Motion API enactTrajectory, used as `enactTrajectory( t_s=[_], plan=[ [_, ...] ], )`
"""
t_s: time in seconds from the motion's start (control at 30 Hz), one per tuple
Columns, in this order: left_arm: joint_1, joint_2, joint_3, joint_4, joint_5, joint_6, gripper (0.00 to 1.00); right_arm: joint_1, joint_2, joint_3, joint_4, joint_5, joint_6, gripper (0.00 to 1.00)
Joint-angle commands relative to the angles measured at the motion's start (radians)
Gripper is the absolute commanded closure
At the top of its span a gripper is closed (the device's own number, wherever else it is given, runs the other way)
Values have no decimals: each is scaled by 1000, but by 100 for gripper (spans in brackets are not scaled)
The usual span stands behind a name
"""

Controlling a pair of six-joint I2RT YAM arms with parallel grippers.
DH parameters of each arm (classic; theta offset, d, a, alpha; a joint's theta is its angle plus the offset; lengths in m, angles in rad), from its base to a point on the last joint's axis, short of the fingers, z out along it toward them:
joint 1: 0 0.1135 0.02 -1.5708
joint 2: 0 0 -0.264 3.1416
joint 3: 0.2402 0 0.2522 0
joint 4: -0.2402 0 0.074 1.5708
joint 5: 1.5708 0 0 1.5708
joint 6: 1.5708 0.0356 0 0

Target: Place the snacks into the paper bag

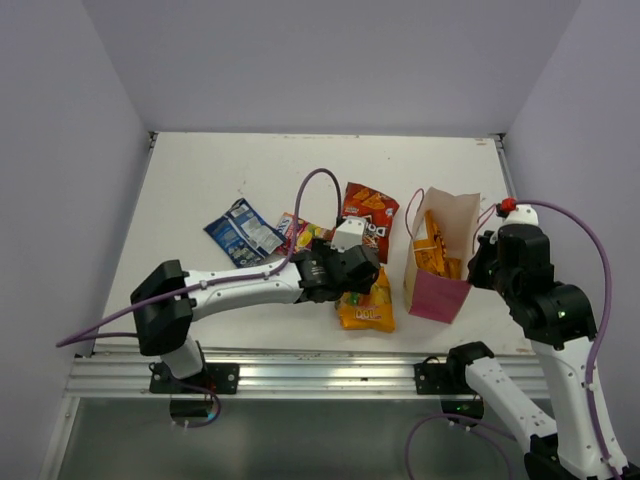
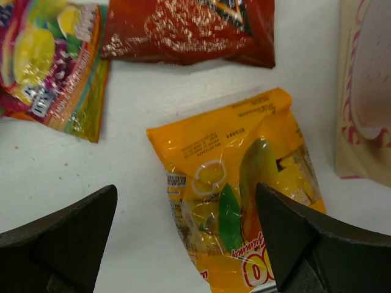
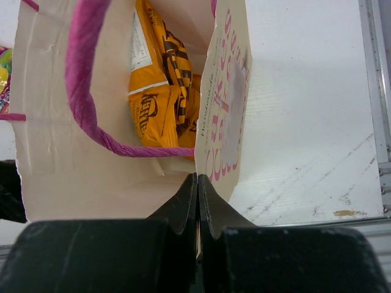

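Closest, my right gripper [image 3: 197, 183] pinches flat on the side wall of the paper bag [image 3: 55, 165], which stands upright on the white table [image 1: 200, 180] | orange Honey bag [image 3: 156, 79] inside it | my left gripper [image 2: 186, 195] wide open, empty, over the orange-yellow mango packet | dark red Doritos [image 1: 368, 215], candy packet [image 2: 52, 67], blue-white packet [image 1: 243, 232] lie flat | pale lilac walls [image 1: 330, 60] on three sides

paper bag [image 1: 440, 288] upright at worktop's [image 1: 200, 170] 3 o'clock, orange packet [image 1: 432, 240] inside, left tool [image 1: 352, 282] above yellow mango packet at 5 o'clock
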Motion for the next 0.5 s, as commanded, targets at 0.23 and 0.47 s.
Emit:
enactTrajectory(
  t_s=[0.23,0.47],
  plan=[
    [35,73,-12,38,254,-69,0,5,12,9,-4,-33,-21,100],
    [49,104,-52,56,338,-87,0,4,9,9,-3,-38,-21,100]
  ],
)
